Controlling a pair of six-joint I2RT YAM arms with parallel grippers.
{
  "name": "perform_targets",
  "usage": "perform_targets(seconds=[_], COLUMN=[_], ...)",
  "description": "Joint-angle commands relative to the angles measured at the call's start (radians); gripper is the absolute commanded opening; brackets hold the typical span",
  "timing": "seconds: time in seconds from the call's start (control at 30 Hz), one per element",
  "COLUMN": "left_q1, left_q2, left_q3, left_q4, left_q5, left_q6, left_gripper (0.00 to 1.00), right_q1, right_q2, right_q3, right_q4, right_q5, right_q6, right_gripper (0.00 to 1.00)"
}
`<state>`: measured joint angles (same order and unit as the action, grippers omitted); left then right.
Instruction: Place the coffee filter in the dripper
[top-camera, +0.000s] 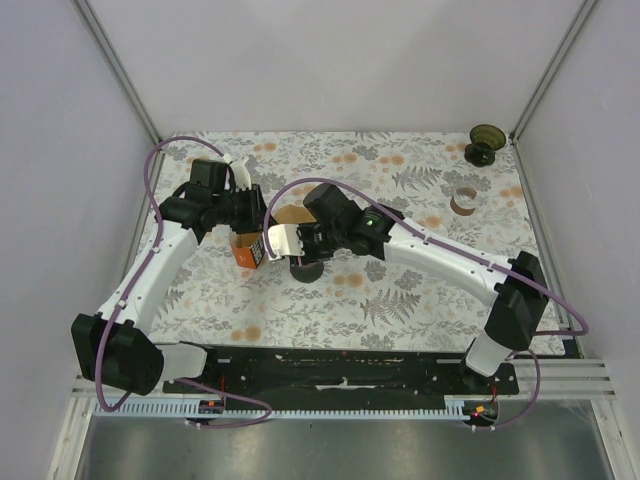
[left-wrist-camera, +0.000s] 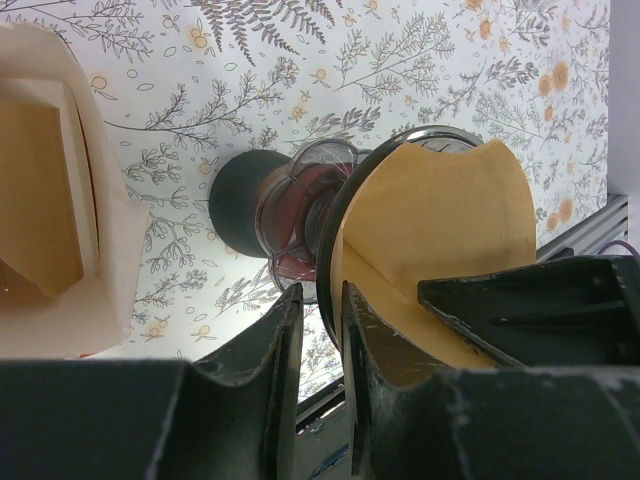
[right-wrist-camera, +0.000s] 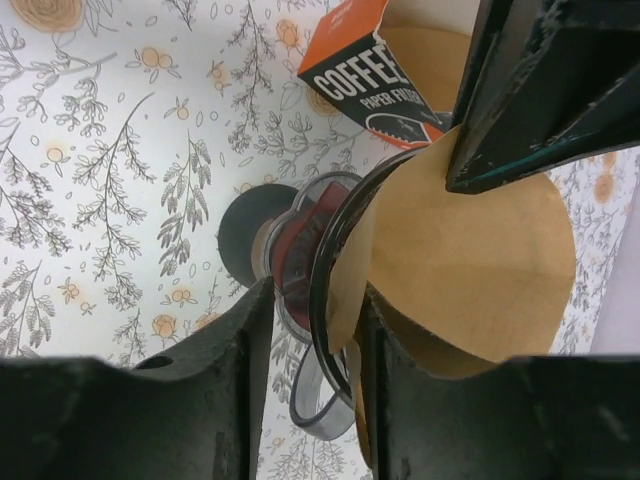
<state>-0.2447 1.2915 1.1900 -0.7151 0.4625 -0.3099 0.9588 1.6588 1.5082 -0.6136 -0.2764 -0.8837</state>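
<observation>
Bright, even light, soft shadows; wrist views blur at close range.

Tan paper coffee filter (right-wrist-camera: 470, 250). Clear plastic dripper (right-wrist-camera: 300, 250), dark red inside, with black rim and base. Orange cardboard box (right-wrist-camera: 345, 40), white lettering on a black band. White tablecloth (top-camera: 420, 290) printed with grey ferns and orange flowers.

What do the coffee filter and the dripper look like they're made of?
The coffee filter looks like unbleached brown paper, matte, with a folded seam. The dripper is probably clear plastic or glass, reddish-tinted and glossy, since light shows through.
</observation>
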Motion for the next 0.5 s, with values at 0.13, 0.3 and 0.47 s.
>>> perform_targets(seconds=[0.13,0.3,0.47], left_q1=[-0.005,-0.005,-0.005], left_q2=[0.011,0.017,0.015], left_q3=[0.049,0.049,0.051], left_q4=[0.008,0.008,0.008], left_q5=[-0.002,-0.001,0.002], left_q6=[0.014,0.017,0.017], left_gripper=[0.27,0.27,0.27], right_q1=[0.001,0.004,0.006], right_q2=[0.001,0.001,0.012], right_q3=[0.018,-0.009,0.000], right_q4=[0.018,0.012,0.017], right_q5=[0.049,0.049,0.062], right_q6=[-0.044,-0.080,-0.072], right_gripper=[0.08,0.00,0.35])
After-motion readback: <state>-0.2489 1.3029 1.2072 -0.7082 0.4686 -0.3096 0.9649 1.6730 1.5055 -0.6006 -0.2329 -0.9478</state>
